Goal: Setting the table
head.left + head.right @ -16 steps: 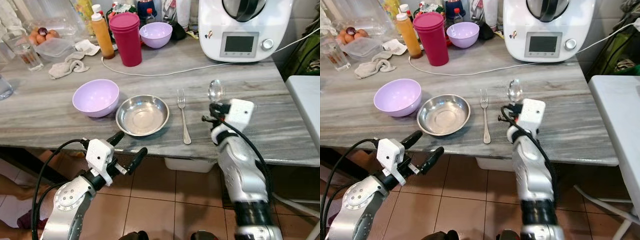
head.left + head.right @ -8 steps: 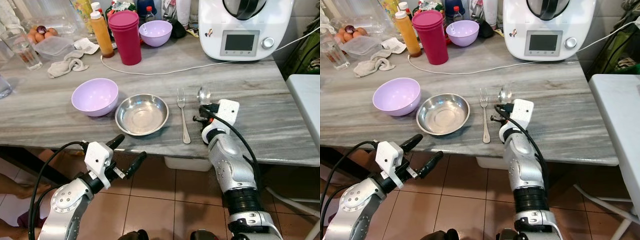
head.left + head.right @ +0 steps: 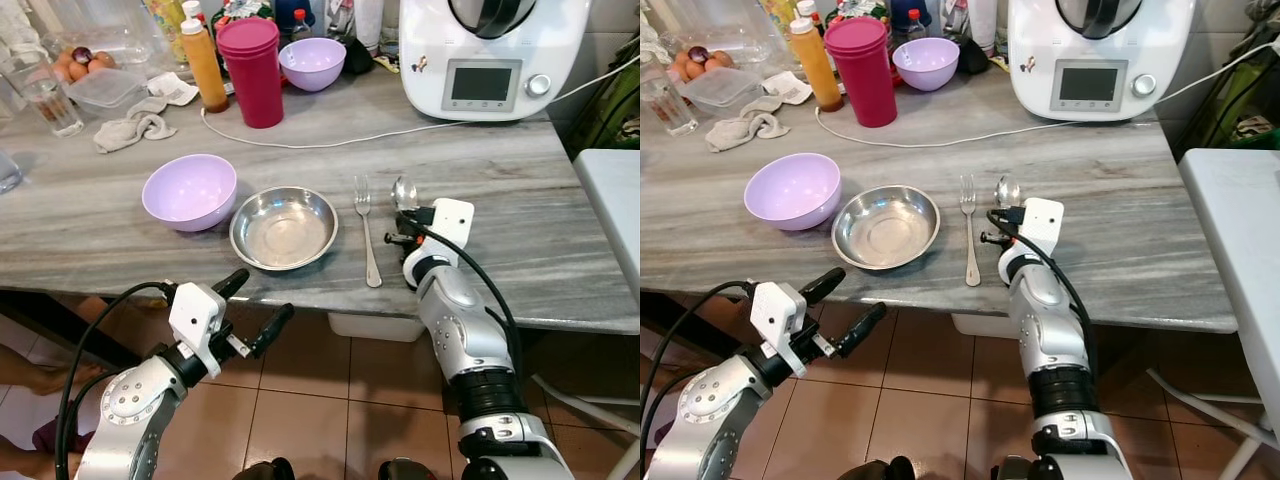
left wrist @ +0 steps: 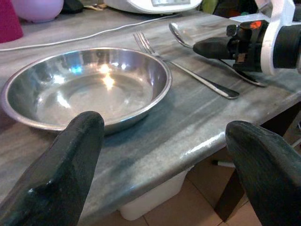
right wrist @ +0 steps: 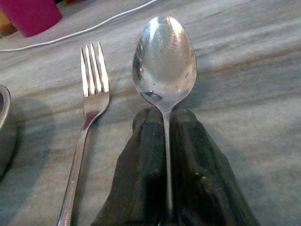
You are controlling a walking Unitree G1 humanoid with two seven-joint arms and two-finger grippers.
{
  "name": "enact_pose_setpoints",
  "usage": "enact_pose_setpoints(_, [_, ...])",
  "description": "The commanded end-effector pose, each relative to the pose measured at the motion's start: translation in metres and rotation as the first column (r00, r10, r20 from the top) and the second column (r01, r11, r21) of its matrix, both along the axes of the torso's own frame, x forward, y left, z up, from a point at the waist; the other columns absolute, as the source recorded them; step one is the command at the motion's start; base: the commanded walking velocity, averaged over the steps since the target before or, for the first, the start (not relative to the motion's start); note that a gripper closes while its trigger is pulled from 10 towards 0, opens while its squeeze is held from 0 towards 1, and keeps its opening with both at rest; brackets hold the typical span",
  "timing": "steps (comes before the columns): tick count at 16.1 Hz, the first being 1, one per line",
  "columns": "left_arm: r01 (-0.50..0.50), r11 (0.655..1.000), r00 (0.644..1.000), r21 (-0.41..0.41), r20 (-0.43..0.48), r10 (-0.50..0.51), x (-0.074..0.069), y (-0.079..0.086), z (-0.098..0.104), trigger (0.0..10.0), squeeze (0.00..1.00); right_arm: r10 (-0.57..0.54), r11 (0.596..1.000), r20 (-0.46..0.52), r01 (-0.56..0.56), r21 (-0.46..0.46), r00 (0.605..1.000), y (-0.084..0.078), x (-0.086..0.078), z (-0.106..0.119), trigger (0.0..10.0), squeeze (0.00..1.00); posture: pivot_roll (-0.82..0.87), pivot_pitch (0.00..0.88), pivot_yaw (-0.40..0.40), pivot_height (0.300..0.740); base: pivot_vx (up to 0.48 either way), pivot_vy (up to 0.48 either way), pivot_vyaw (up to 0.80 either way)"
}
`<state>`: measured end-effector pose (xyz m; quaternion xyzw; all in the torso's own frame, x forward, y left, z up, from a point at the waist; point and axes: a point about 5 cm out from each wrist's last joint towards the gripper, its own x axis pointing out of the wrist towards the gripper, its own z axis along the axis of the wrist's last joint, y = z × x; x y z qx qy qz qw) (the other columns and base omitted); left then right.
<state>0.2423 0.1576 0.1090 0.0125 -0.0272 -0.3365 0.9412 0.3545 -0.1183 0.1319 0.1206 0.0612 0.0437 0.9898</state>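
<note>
head eyes overlook counter (image 3: 120, 230), wrist views close, sharing fork (image 5: 89, 101)

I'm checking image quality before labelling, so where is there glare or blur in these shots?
Left wrist view: bright glare spots on the steel bowl, and the left tool's fingers are soft and out of focus. Right wrist view: the spoon is sharp with mild sheen, held in the right tool. Head views: evenly lit, sharp.

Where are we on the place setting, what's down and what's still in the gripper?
Down already: the shallow steel bowl near the marble counter's front edge, and the steel fork just right of it. In hand: the right gripper is shut on the steel spoon, low beside the fork. Left: release it. The left gripper is open, below the counter edge.
</note>
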Motion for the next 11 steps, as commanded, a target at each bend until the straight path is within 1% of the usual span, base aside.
enact_pose_setpoints(1, [0.011, 1.0, 1.0, 0.006, 0.002, -0.011, -0.002, 0.002, 0.003, 10.0, 0.0, 0.016, 1.0, -0.029, -0.016, 0.003, 0.999, 0.004, 0.0, -0.006, 10.0, 1.0, -0.14, 0.172, 0.076, 0.74, 0.0, 0.0, 0.0])
enact_pose_setpoints(4, [0.011, 1.0, 1.0, 0.006, -0.001, -0.011, -0.002, 0.002, 0.003, 10.0, 0.0, 0.041, 0.999, -0.041, -0.041, 0.004, 0.998, 0.008, 0.0, -0.008, 10.0, 1.0, -0.14, 0.171, 0.074, 0.74, 0.0, 0.0, 0.0])
enact_pose_setpoints(8, [0.012, 1.0, 1.0, 0.004, -0.005, -0.012, -0.002, 0.001, 0.003, 10.0, 0.0, 0.045, 0.999, -0.04, -0.045, 0.002, 0.998, 0.008, 0.0, -0.009, 10.0, 1.0, -0.14, 0.169, 0.075, 0.74, 0.0, 0.0, 0.0])
enact_pose_setpoints(9, [0.011, 1.0, 1.0, 0.004, -0.004, -0.011, -0.002, 0.001, 0.003, 10.0, 0.0, 0.043, 0.999, -0.029, -0.043, -0.001, 0.999, 0.007, 0.001, -0.007, 10.0, 1.0, -0.14, 0.168, 0.076, 0.74, 0.0, 0.0, 0.0])
enact_pose_setpoints(11, [0.009, 1.0, 1.0, 0.003, 0.001, -0.009, -0.002, 0.001, 0.004, 10.0, 0.0, 0.041, 0.999, 0.024, -0.04, -0.03, 0.999, 0.005, 0.001, 0.003, 10.0, 1.0, -0.14, 0.168, 0.077, 0.74, 0.0, 0.0, 0.0])
